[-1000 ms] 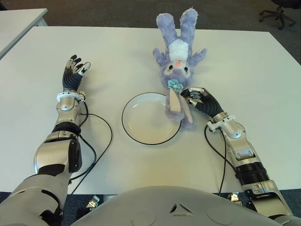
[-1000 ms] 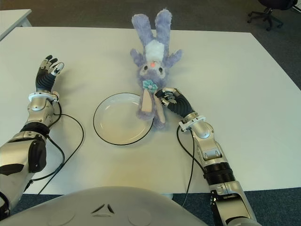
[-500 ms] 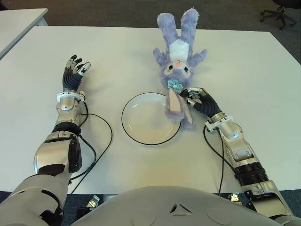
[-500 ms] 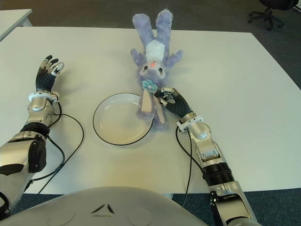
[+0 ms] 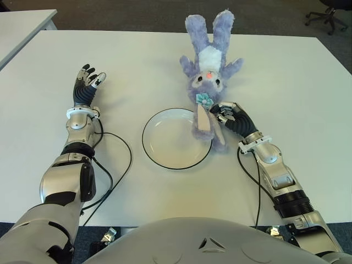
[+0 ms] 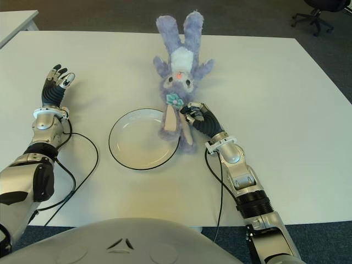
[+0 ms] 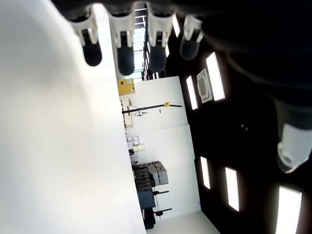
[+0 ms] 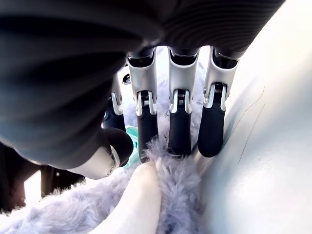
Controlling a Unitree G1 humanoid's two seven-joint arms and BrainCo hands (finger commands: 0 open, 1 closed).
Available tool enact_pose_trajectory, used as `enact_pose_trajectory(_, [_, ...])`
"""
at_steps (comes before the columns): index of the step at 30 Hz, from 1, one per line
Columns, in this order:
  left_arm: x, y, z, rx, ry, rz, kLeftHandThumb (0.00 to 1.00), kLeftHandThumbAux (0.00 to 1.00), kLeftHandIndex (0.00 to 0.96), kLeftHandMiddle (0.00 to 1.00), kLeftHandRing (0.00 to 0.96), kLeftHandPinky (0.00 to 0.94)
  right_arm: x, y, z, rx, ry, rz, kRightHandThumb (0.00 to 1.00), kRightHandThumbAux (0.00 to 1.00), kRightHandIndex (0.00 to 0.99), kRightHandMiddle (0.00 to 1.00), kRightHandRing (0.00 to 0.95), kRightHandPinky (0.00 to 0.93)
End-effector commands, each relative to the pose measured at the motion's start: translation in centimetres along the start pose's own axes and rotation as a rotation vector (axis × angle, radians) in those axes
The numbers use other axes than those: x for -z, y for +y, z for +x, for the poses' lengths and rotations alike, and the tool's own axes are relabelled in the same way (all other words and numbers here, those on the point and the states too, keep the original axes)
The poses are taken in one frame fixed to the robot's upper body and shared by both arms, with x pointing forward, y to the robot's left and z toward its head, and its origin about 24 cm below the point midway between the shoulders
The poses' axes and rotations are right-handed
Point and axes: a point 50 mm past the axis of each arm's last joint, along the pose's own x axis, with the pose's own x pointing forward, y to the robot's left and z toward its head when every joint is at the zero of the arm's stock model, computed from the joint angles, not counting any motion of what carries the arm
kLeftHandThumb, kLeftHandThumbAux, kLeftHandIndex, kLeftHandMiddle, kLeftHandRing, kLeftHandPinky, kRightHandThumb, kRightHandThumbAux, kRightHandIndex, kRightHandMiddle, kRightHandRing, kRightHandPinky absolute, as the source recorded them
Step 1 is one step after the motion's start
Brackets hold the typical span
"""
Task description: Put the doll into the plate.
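Note:
A lilac plush rabbit doll [image 5: 208, 77] lies on the white table [image 5: 137, 60] with its feet pointing away from me. Its long ears [image 5: 203, 124] hang over the right rim of the white plate [image 5: 165, 140]. My right hand [image 5: 224, 113] is at the right ear, just right of the plate. In the right wrist view its fingers [image 8: 178, 131] and thumb are curled into the doll's fur [image 8: 170, 195]. My left hand [image 5: 87, 82] shows far left of the plate, palm inward, with spread fingers [image 7: 122, 48] holding nothing.
A black cable [image 5: 118, 159] loops on the table between my left arm and the plate. Another cable runs beside my right forearm. A second table [image 5: 22, 22] stands at the far left, and an office chair [image 5: 327, 16] at the far right.
My right hand has crept a little to the left along the ear, and the doll has barely moved. The left hand has not moved.

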Motion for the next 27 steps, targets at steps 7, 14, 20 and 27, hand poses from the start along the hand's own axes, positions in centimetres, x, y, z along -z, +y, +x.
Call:
enact_pose_trajectory(7, [4.16, -0.21, -2.78, 0.032, 0.163, -0.032, 0.0, 0.517, 0.0, 0.124, 0.125, 0.099, 5.7, 12.51, -8.22, -0.206, 0.421, 0.273, 0.724, 0.694, 0.427, 0.444, 0.443, 0.449])
enact_pose_trajectory(14, [4.18, -0.21, -2.81, 0.029, 0.161, -0.035, 0.0, 0.518, 0.0, 0.129, 0.13, 0.099, 5.81, 12.48, -8.26, -0.173, 0.418, 0.271, 0.844, 0.67, 0.444, 0.453, 0.447, 0.433])
enact_pose_trajectory(20, [4.18, -0.22, -2.82, 0.032, 0.16, -0.04, 0.0, 0.517, 0.0, 0.139, 0.143, 0.114, 5.83, 12.44, -8.29, -0.142, 0.421, 0.279, 0.842, 0.671, 0.433, 0.461, 0.451, 0.432])
enact_pose_trajectory(27, [4.18, -0.27, -2.78, 0.035, 0.164, -0.044, 0.0, 0.515, 0.0, 0.127, 0.131, 0.101, 6.04, 12.35, -8.26, -0.11, 0.429, 0.309, 0.842, 0.67, 0.432, 0.463, 0.455, 0.448])
